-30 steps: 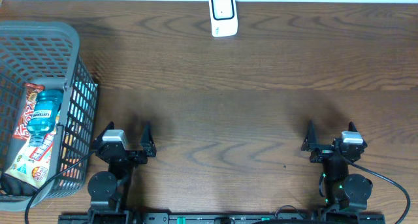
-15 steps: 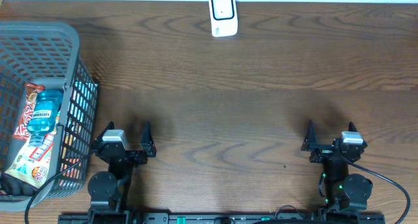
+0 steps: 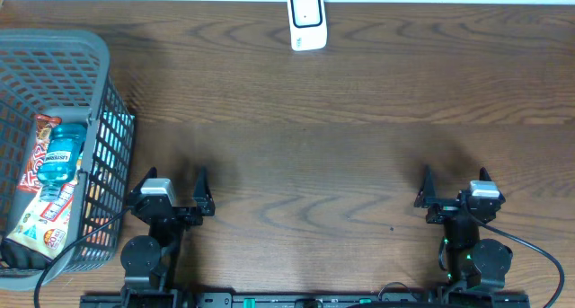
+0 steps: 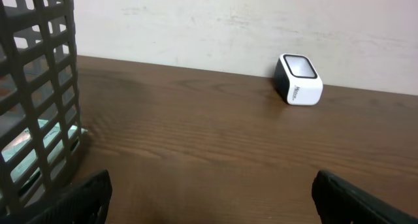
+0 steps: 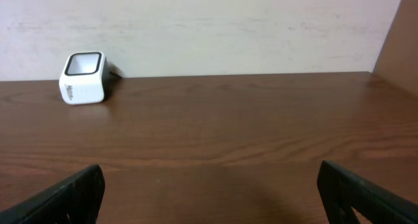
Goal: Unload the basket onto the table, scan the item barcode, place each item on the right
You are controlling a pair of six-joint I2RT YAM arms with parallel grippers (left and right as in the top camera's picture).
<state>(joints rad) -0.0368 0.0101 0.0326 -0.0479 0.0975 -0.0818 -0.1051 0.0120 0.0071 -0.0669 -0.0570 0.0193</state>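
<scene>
Before you, a dark brown, wood-grain table (image 3: pixel 341 155) fills the overhead view from side to side, its wavy grain running along its width. At the far edge, about midway across, a small white scanner (image 3: pixel 306 19) with a dark-rimmed window stands on the wood, just in front of a pale wall (image 4: pixel 215 21). On your robot's left, a grey plastic basket (image 3: pixel 54 40) with lattice walls sits on the tabletop, well apart from the scanner, and runs out of the picture at the left edge. From the left wrist view you see its wall standing upright on the wood.
</scene>
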